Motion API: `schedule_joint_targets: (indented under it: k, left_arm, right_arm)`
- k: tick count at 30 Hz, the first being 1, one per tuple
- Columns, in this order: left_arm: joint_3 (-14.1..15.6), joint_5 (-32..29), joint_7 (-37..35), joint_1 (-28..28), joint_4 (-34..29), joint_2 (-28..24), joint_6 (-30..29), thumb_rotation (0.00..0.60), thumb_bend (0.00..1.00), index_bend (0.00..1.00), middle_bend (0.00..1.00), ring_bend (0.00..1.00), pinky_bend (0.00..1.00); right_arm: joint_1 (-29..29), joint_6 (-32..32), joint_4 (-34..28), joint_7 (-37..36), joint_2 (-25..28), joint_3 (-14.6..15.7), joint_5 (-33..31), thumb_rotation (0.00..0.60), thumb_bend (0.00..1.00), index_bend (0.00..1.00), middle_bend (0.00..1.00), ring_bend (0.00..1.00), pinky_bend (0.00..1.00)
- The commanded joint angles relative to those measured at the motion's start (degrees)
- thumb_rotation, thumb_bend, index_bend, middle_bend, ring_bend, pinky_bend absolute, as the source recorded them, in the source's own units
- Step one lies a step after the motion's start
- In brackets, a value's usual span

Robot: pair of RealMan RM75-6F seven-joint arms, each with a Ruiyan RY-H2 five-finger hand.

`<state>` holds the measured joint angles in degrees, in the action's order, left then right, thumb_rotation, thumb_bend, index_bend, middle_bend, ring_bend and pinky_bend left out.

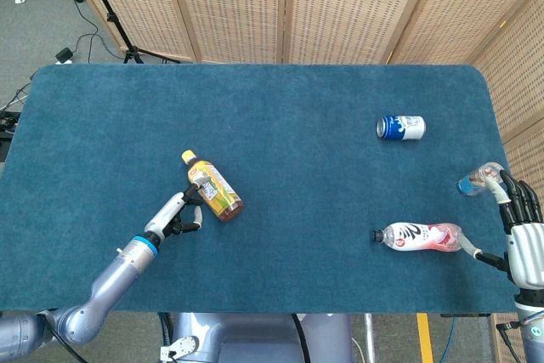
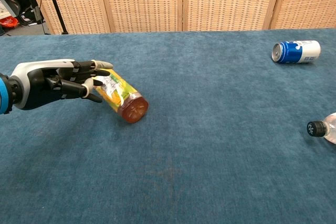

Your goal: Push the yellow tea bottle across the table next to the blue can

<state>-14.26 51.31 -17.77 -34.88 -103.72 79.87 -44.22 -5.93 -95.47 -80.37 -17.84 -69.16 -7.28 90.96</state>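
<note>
Overhead only: right robot hand (image 1: 523,223) beside pink bottle (image 1: 416,236), open.

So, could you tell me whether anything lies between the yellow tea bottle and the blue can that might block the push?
Nothing visible does. The yellow tea bottle lies on its side against the fingers of the left hand, and only bare cloth stretches from it to the blue can. The pink-labelled bottle lies nearer the front edge, off that line.

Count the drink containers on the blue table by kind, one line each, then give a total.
Bottles: 3 – yellow tea bottle, pink-labelled bottle, clear bottle at the right edge
Cans: 1 – blue can
Total: 4
</note>
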Motion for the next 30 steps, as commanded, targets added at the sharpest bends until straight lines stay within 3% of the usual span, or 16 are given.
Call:
schedule_joint_targets:
  k: [1, 8, 16, 23, 30]
  left_arm:
    - [0.1, -1.0, 1.5, -1.0, -0.3, 0.5, -0.2, 0.6, 0.78, 0.0, 0.0, 0.0, 0.19]
    - [0.0, -1.8, 4.2, -2.6, -2.8, 1.3, -1.1, 0.6, 0.78, 0.0, 0.0, 0.0, 0.19]
    - [-1.7, 4.6, 3.6, 2.3, -5.5, -3.5, -11.2, 0.6, 0.64, 0.0, 0.0, 0.0, 0.19]
    - [-2.0, 0.7, 1.8, 2.2, -2.5, -7.2, -7.2, 0.6, 0.52, 0.0, 0.0, 0.0, 0.18]
    - [-3.1, -2.4, -6.5, 2.7, 4.1, -3.6, -2.7, 0.6, 0.53, 0.0, 0.0, 0.0, 0.18]
  right_arm:
    - [0.0, 0.2, 0.1, 0.1, 0.0, 0.0, -0.1, 0.6, 0.0, 0.05, 0.0, 0.0, 0.03]
    - [-0.1, 0.4, 0.1, 0.3, -0.1, 0.0, -0.2, 0.6, 0.0, 0.05, 0.0, 0.0, 0.03]
    - [-0.1, 0.7, 0.2, -0.1, -0.1, 0.0, -0.4, 0.6, 0.0, 0.05, 0.0, 0.0, 0.03]
    - [-0.3, 1.0, 0.0, 0.6, -0.3, 0.2, -0.2, 0.6, 0.0, 0.05, 0.0, 0.0, 0.03]
    - [-0.4, 1.4, 0.1, 0.9, -0.5, 0.2, -0.3, 0.6, 0.0, 0.05, 0.0, 0.0, 0.03]
